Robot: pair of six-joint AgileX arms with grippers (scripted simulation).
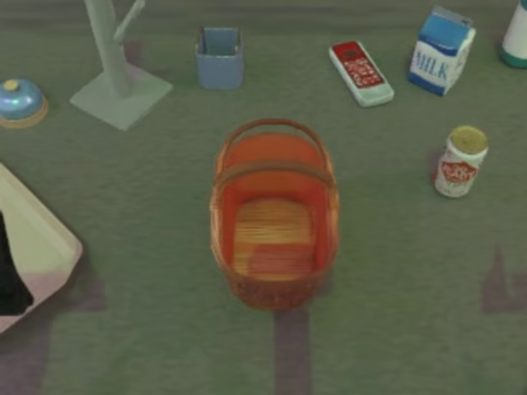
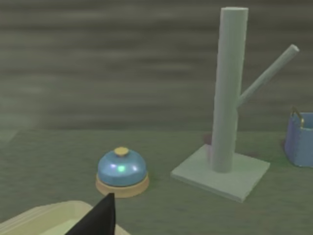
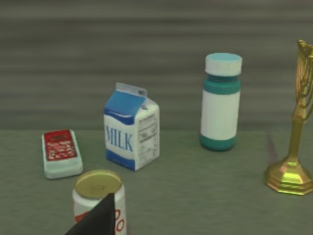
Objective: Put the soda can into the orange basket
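Note:
The soda can point(image 1: 459, 162) stands upright on the green table, right of the orange basket point(image 1: 272, 156), which sits at the middle with nothing in it. The right wrist view shows the can point(image 3: 98, 188) close by, partly behind a black part of my right gripper point(image 3: 98, 220). That gripper does not show in the top view. My left gripper point(image 2: 98, 220) is parked at the left, over a cream tray, far from both.
Behind the can are a milk carton point(image 1: 441, 51), a red-and-white handset point(image 1: 361, 72) and a white bottle point(image 1: 516, 37). A gold candlestick point(image 3: 293, 147) stands farther right. A blue cup point(image 1: 220, 58), white stand point(image 1: 115, 74), bell point(image 1: 18, 100) and cream tray point(image 1: 33, 239) fill the left.

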